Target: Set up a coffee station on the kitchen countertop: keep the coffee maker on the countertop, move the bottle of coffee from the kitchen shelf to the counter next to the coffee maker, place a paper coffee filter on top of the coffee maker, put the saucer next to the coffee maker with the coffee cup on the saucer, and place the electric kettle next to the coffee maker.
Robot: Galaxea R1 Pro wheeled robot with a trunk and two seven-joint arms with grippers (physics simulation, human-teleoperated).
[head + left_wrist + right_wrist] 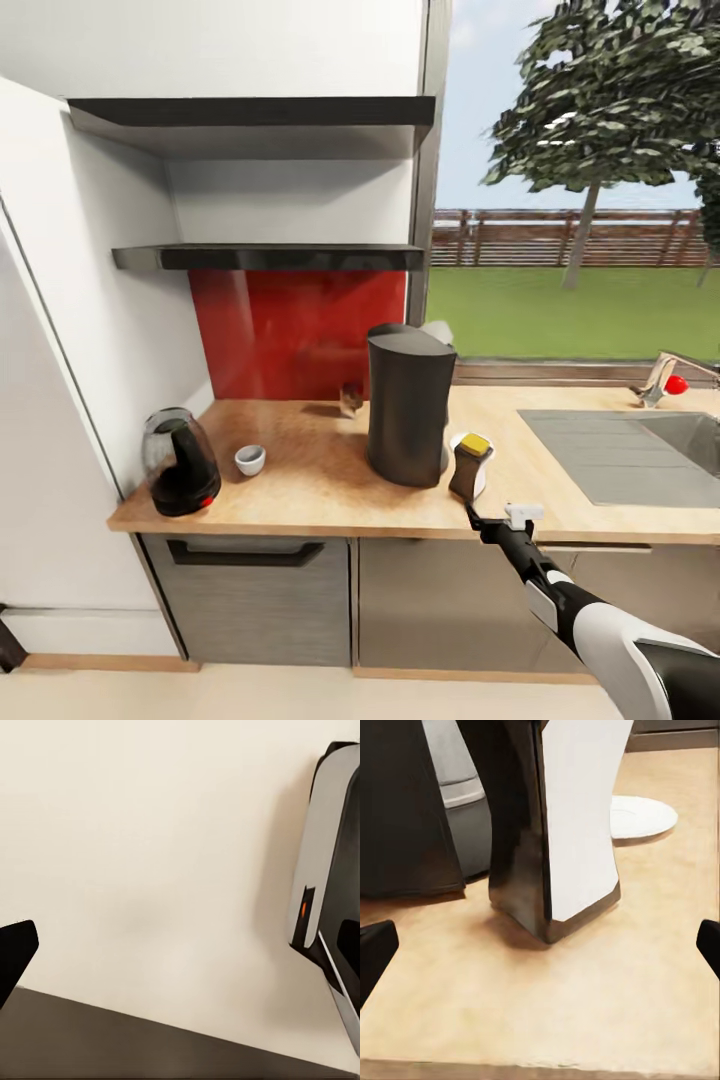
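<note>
Wood-grain kitchen countertop (320,480) runs under a dark kitchen shelf (270,257) and a red backsplash. On it the bottle of coffee (470,465) stands upright just beside the coffee maker (408,405), partly in front of the white saucer (641,816). It looks rigid, fairly light and smooth (probably slippery), so its narrow waist seems the surest place to pinch. In front of it, the right gripper (540,945) is spread wide and holds nothing, its fingertips (375,949) either side of the bottle but clear of it. Further along sit the coffee cup (250,459) and electric kettle (181,462). Whether the left gripper (11,952) is open cannot be told.
</note>
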